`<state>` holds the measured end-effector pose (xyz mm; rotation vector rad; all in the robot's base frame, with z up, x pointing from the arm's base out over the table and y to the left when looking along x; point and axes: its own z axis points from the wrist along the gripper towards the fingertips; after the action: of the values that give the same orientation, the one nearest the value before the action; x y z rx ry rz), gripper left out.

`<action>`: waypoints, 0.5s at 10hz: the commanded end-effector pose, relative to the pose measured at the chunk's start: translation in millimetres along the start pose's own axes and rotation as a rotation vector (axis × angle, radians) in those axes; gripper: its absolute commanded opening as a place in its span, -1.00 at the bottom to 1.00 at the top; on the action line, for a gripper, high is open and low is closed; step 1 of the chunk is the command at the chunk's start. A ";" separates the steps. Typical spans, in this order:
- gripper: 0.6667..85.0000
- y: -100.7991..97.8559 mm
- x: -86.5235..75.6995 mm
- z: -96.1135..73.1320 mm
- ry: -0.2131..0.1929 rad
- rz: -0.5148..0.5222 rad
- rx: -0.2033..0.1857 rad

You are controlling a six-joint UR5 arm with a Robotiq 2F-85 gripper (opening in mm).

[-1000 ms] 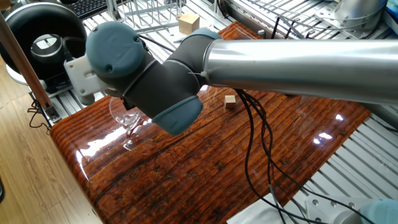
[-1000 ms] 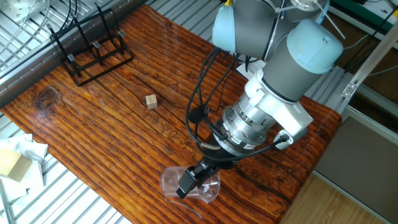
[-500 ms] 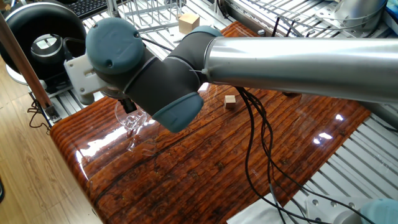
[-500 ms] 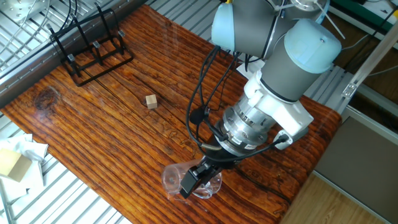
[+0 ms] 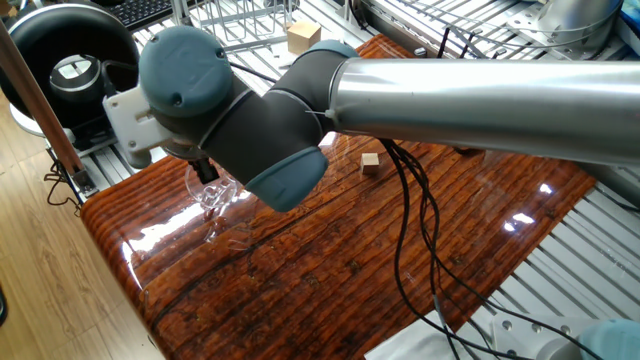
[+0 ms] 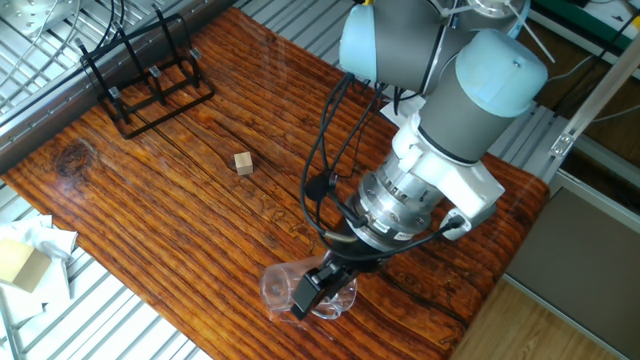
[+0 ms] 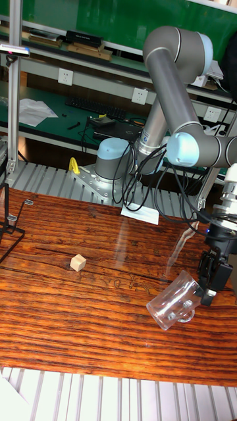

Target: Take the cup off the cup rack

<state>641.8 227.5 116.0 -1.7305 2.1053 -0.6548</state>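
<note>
The clear glass cup (image 6: pixel 285 290) hangs tilted just over the wooden table's (image 6: pixel 180 215) near corner, its open mouth towards the wrist. My gripper (image 6: pixel 308 293) is shut on the cup's rim. The tall fixed view shows the cup (image 7: pixel 170 308) slanting down to the left from the gripper (image 7: pixel 209 288). In one fixed view the arm hides most of the gripper, and only part of the cup (image 5: pixel 203 192) shows below it. The black wire cup rack (image 6: pixel 148 75) stands at the table's far corner with bare prongs, well away from the cup. Only its edge (image 7: pixel 6 223) shows at the left.
A small wooden cube (image 6: pixel 243 163) lies mid-table between rack and cup. A larger wooden block (image 6: pixel 18 262) sits on white paper off the table's left side. Black cables (image 6: pixel 325 150) trail from the arm over the wood. The table edge is close under the cup.
Over the last second the cup and gripper shifted slightly and the cup tipped a little more. Since half a second ago nothing has visibly moved.
</note>
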 end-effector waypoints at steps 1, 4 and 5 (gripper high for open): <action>0.30 1.0 -1.1 0.9 -0.032 -0.010 -0.010; 0.27 6.2 7.1 6.4 -0.068 -0.032 0.004; 0.27 6.9 7.8 5.7 -0.067 -0.038 0.001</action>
<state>639.4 223.3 110.2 -1.7663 2.0478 -0.6210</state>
